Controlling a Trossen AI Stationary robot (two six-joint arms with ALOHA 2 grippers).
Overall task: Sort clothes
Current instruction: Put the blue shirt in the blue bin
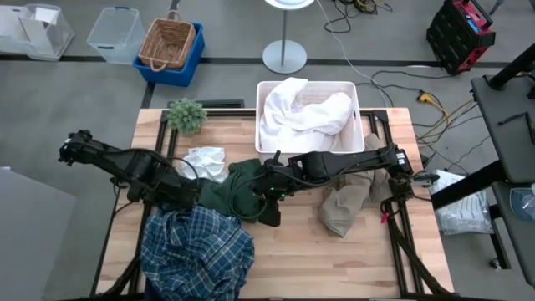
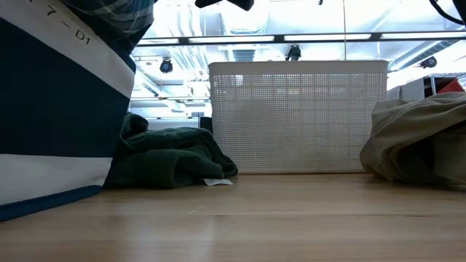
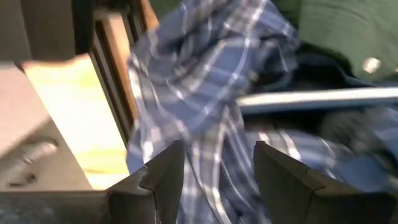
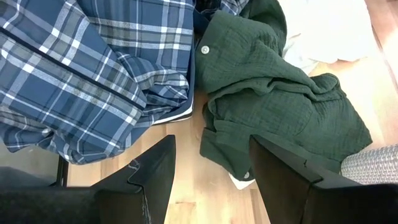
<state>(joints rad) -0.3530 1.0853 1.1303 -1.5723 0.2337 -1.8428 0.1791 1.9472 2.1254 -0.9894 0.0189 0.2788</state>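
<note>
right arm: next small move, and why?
Probably lower the right gripper onto the green shirt and close. Its fingers stand open with nothing between them, above the shirt's edge beside the plaid shirt. The white bin already holds white cloth.

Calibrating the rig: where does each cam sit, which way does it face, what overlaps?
High: overhead, straight down on table; both arms show.
Low: table height, level toward white bin; no arm clearly visible.
Left wrist: on the left arm, over plaid shirt; left claw open.
Right wrist: on the right arm, over green shirt; right claw open, empty.
Shared: both wrist views see the plaid and green garments; high sees all.
</note>
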